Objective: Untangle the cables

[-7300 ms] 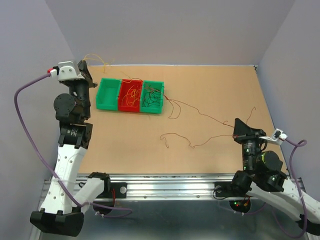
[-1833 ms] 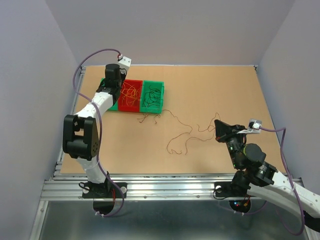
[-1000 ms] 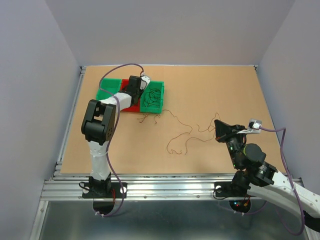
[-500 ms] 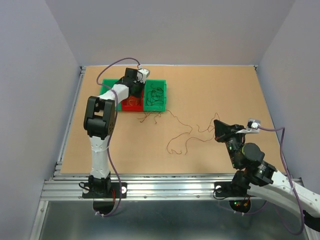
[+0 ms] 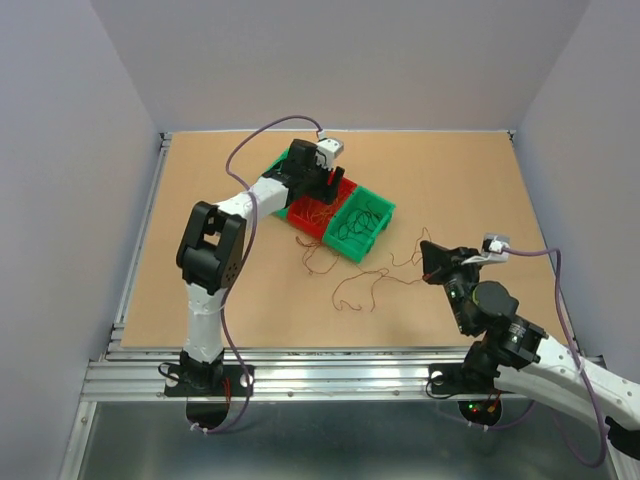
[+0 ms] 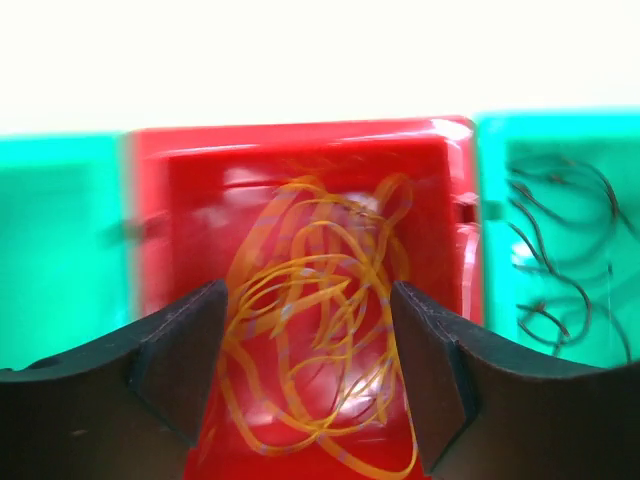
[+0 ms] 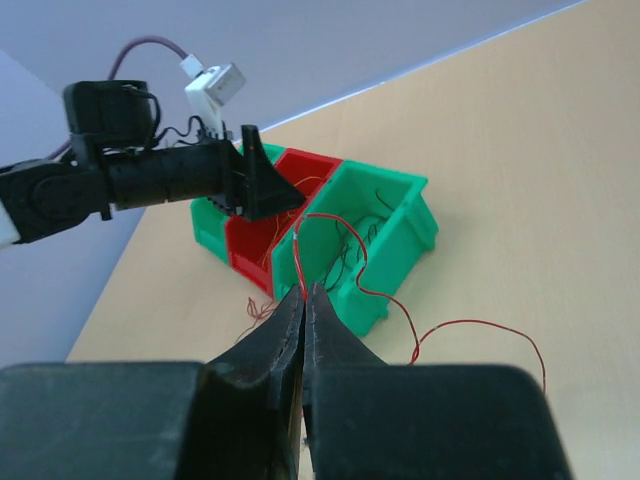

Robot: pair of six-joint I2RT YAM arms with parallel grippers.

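Top: my left hand (image 5: 328,186) over the red bin (image 5: 312,214); red cable (image 5: 355,280) trails along the desk (image 5: 500,180) to my right hand (image 5: 430,258).
Left wrist: hand wide, yellow cables (image 6: 310,335) directly below.
Right wrist: hand pinches the red cable.

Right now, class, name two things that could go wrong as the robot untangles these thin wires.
1. The right gripper is shut on a thin red-brown wire that trails past the green plastic bin; pulling may tighten loops or snag the bin.
2. The left gripper hangs open over the orange-yellow wire clump in the red plastic bin; closing there would likely grab many strands at once.
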